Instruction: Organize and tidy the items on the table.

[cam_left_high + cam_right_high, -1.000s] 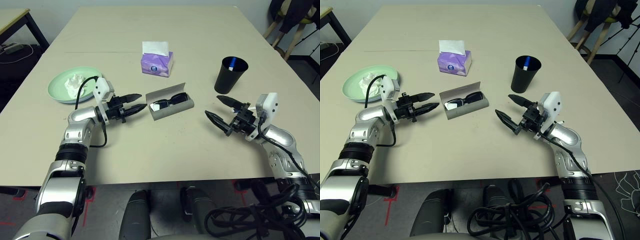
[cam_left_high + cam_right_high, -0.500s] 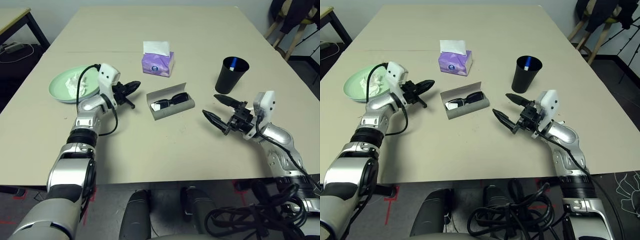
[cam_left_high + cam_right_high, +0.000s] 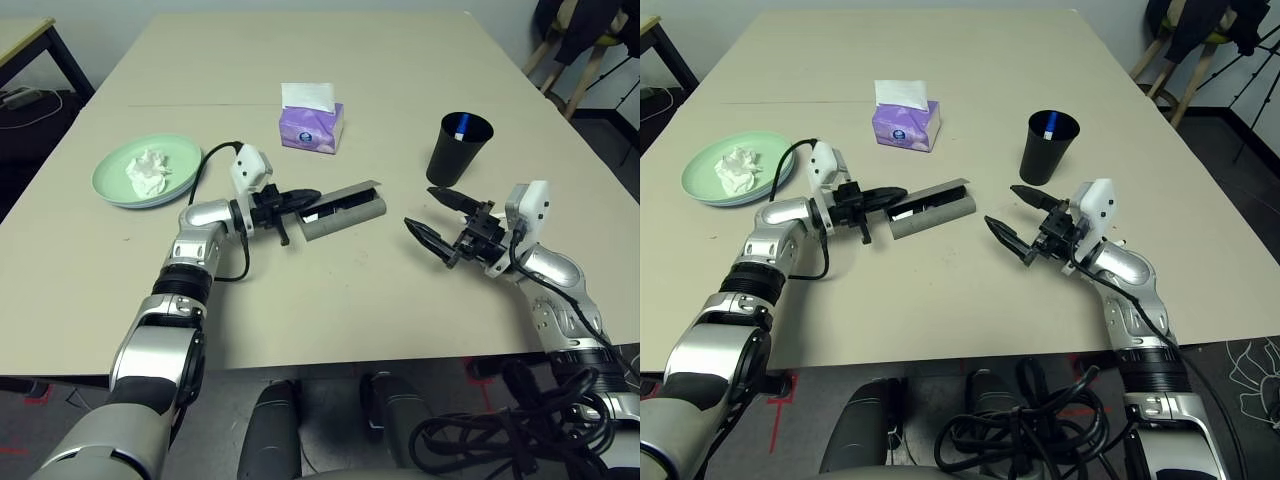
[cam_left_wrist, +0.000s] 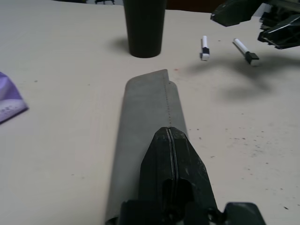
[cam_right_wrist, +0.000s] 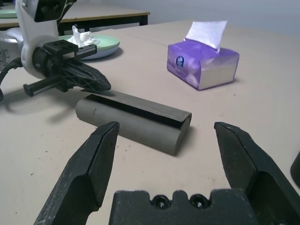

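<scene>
The grey glasses case (image 3: 345,205) lies mid-table with its lid folded down almost flat. A narrow slit remains along its edge, and the black sunglasses are only partly hidden inside. My left gripper (image 3: 303,197) is shut, and its joined fingertips (image 4: 169,150) rest on the lid at the case's left end. To the right of the case my right gripper (image 3: 421,210) hangs open and holds nothing. The black cup (image 3: 460,148) stands behind it with the blue-and-white pen (image 3: 460,127) inside. At the left, the crumpled white tissue (image 3: 150,168) lies on the mint green plate (image 3: 115,185).
A purple tissue box (image 3: 311,120) stands behind the case. Two small white-and-black pieces (image 4: 205,48) lie on the table near my right gripper. The table's front edge (image 3: 350,360) runs just below both arms. A black-legged desk (image 3: 40,45) is at the far left.
My left gripper swung right from beside the plate onto the case. The lid, standing open before, is now folded partly down and partly hides the sunglasses. The right arm barely moved.
</scene>
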{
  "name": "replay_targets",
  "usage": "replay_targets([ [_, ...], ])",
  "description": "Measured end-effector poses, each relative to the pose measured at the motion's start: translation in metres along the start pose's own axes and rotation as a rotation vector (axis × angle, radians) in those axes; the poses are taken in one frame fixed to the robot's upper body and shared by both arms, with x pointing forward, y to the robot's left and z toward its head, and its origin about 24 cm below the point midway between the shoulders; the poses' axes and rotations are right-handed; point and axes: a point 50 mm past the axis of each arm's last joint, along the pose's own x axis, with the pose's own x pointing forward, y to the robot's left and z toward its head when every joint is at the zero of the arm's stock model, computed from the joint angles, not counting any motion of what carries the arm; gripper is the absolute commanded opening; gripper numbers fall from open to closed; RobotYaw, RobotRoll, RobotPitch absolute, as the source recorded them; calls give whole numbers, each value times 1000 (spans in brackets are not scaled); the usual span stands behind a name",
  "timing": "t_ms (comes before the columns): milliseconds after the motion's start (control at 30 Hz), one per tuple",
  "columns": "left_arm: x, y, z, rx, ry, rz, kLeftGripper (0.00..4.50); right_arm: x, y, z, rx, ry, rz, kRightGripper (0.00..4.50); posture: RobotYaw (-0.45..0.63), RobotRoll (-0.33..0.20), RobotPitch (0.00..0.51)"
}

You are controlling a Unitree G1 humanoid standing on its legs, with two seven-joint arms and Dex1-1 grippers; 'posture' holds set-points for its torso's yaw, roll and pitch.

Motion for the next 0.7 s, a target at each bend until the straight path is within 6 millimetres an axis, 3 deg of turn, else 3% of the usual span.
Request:
replay_targets([
  [533,-17,4,-8,-57,107,30,42,1,-3,1,20,11,-20,4500,0,0,107],
  [700,-16,11,2,-60,33,81,42,1,-4,2,14,9,-19,4500,11,0,109],
])
